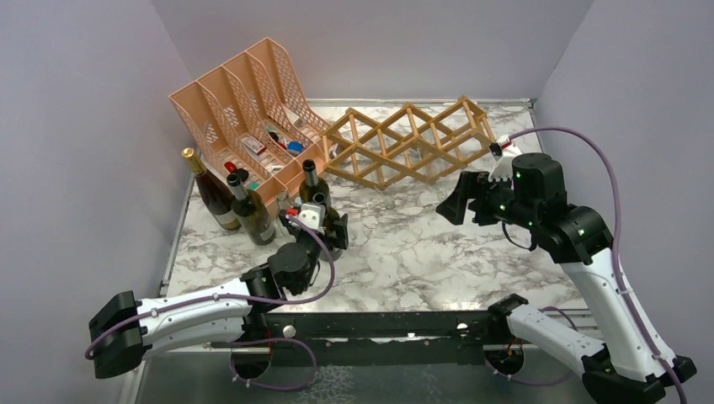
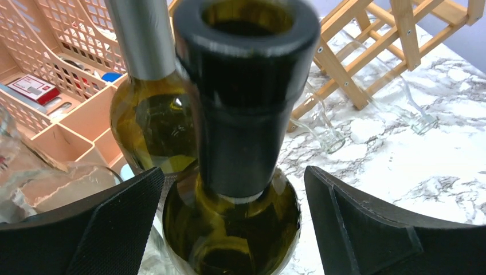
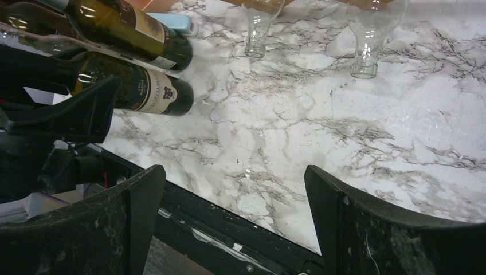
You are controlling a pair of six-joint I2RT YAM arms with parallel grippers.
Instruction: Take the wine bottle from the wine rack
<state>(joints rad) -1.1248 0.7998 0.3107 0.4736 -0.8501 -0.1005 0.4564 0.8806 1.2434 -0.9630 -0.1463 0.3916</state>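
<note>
I had the left gripper [image 2: 232, 220] spread wide around the wine bottle [image 2: 235, 189], which stood upright left of centre, already off the wine rack [image 1: 410, 141]. My right gripper [image 3: 235, 223] hung open, holding nothing.

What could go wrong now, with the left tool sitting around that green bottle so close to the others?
1. The left tool is open on either side of the green bottle, at its neck, and a silver-capped bottle stands close beside it. A careless sideways move could tip one into the other.
2. Clear glass bottles poke out of the wine rack. Being see-through, they may be easy to misjudge and bump.
</note>
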